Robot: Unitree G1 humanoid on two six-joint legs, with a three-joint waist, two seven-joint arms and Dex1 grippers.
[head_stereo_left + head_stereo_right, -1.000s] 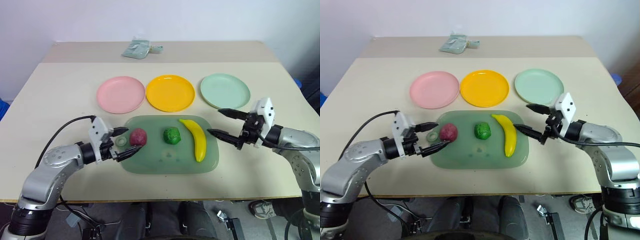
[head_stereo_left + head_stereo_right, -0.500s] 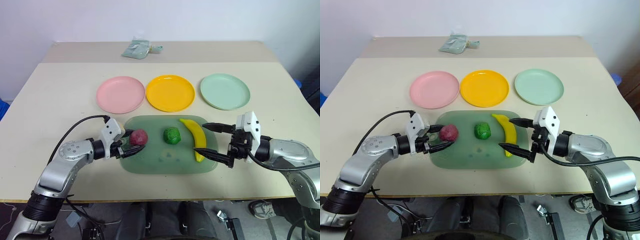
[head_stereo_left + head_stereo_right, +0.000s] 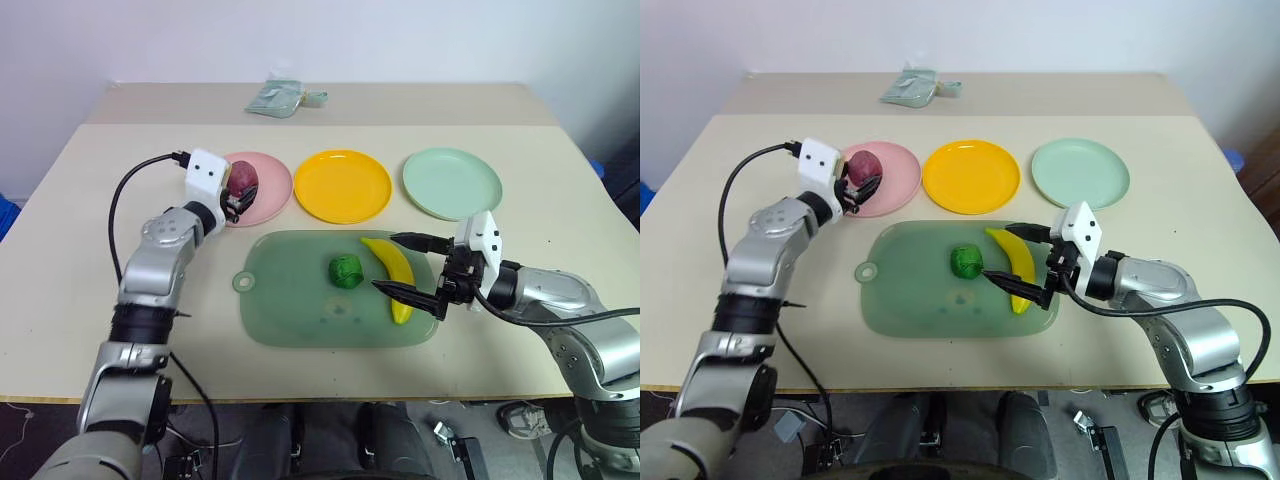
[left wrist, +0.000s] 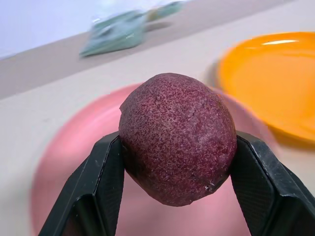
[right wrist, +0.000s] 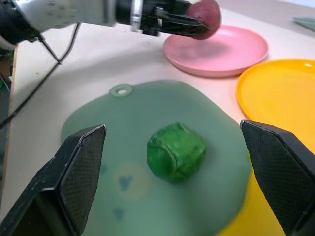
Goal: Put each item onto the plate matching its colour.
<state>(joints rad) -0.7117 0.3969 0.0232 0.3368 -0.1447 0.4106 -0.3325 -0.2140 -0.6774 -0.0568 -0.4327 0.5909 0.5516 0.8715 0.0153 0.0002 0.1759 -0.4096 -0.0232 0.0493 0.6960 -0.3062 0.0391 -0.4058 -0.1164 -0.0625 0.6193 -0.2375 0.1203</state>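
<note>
My left gripper [image 3: 242, 190] is shut on the dark purple-red fruit [image 4: 177, 137] and holds it just over the near left part of the pink plate [image 3: 268, 205]. The yellow plate [image 3: 342, 185] and the mint green plate [image 3: 451, 182] stand to its right with nothing on them. The knobbly green vegetable [image 3: 345, 270] and the yellow banana [image 3: 393, 262] lie on the translucent green board [image 3: 290, 310]. My right gripper [image 3: 384, 262] is open, one finger on each side of the banana's middle. The green vegetable [image 5: 176, 151] lies ahead of it.
A crumpled pale green bag [image 3: 275, 98] lies at the far edge of the table, behind the plates. A black cable loops from my left wrist over the table's left side. The board's handle hole [image 3: 241, 282] points left.
My left gripper closed on the purple fruit, lifted it off the board and carried it away to the pink plate. My right gripper moved left over the banana.
</note>
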